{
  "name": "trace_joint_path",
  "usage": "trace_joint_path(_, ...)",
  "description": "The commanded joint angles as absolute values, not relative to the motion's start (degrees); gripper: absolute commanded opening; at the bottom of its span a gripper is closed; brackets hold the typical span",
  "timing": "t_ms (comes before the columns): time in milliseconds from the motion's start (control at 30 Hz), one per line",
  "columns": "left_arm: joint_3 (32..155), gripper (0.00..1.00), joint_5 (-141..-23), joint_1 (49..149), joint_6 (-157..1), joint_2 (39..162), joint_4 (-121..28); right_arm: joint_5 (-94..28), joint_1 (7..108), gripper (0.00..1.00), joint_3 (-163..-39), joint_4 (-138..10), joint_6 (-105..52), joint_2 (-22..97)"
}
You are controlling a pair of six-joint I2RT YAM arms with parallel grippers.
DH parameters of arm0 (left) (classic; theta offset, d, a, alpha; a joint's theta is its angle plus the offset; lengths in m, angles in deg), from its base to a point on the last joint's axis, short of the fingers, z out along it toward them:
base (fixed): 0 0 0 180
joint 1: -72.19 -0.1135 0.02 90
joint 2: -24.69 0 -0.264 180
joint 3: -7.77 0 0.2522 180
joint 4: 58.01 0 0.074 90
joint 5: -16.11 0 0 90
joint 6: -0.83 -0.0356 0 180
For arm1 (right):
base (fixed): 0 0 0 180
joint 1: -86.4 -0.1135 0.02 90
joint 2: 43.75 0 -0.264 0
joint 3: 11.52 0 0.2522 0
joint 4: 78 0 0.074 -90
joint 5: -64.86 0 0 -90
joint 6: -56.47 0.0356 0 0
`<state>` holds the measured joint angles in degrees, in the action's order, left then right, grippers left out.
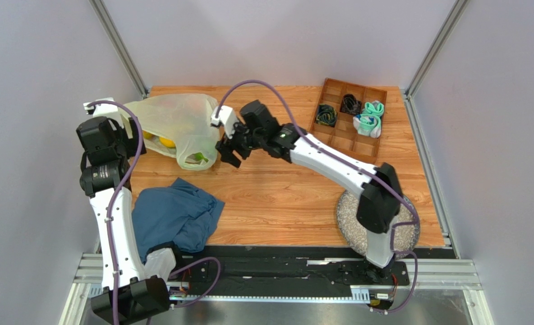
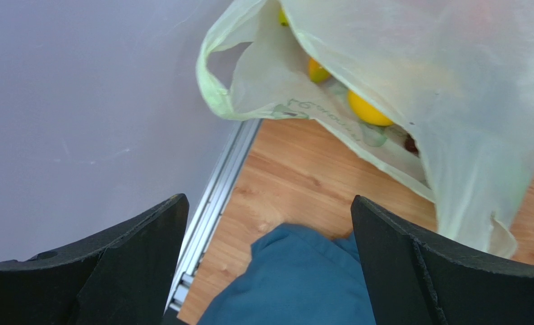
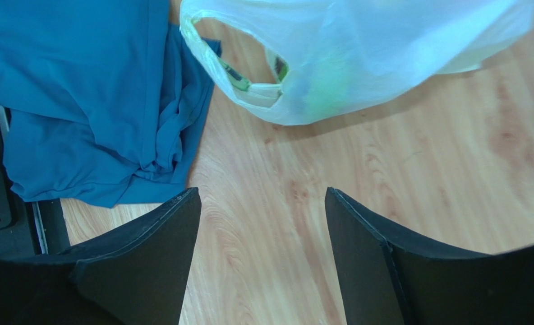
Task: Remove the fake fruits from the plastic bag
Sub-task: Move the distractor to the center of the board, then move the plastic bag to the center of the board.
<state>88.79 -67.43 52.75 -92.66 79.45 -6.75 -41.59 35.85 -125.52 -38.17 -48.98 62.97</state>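
One plastic bag [image 1: 175, 122], three fake fruits [image 2: 368, 108] I can spot through it (two yellow-orange, one green), one blue cloth [image 1: 175, 217], one wooden tray [image 1: 337, 134] with two teal-white sock rolls [image 1: 370, 116] and two dark bundles [image 1: 350, 103], plus one round speckled mat [image 1: 347, 213].

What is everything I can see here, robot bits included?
table: one, wood-grain, beneath everything
plastic bag: one, pale yellow-green, far left
fake fruits: at least two showing, yellow-orange, inside the bag
cloth: one, blue, near left
tray: one, brown with compartments, far right
socks: two rolls, teal-white, in the tray
dark bundles: two, black, in the tray
mat: one, grey speckled, near right
left gripper: one, black, open and empty
right gripper: one, black, open and empty
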Motion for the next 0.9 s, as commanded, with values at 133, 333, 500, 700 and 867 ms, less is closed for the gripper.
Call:
trace_joint_path(133,88.0,0.99,-60.9,46.2,-94.1,83.2,-13.6,-36.1,28.8,0.71,-138.0,-42.3,-43.9,76.0)
trace_joint_path(333,83.6,0.99,-62.4,46.3,-93.1,87.3,-22.1,-33.1,27.2,0.76,-142.3,-50.4,-39.7,83.2)
trace_joint_path(500,84.9,0.98,-62.8,46.3,-92.0,96.7,-28.1,-28.5,25.1,0.79,-151.1,-51.9,-38.9,91.7)
trace_joint_path(700,92.9,0.91,-61.8,46.2,-88.0,108.9,-25.4,-18.9,24.0,0.54,-155.1,-54.3,-38.5,96.5)
trace_joint_path(867,93.9,0.05,-68.9,46.6,-88.6,110.8,-26.1,-18.1,25.0,0.0,-150.4,-51.9,-40.4,92.1)
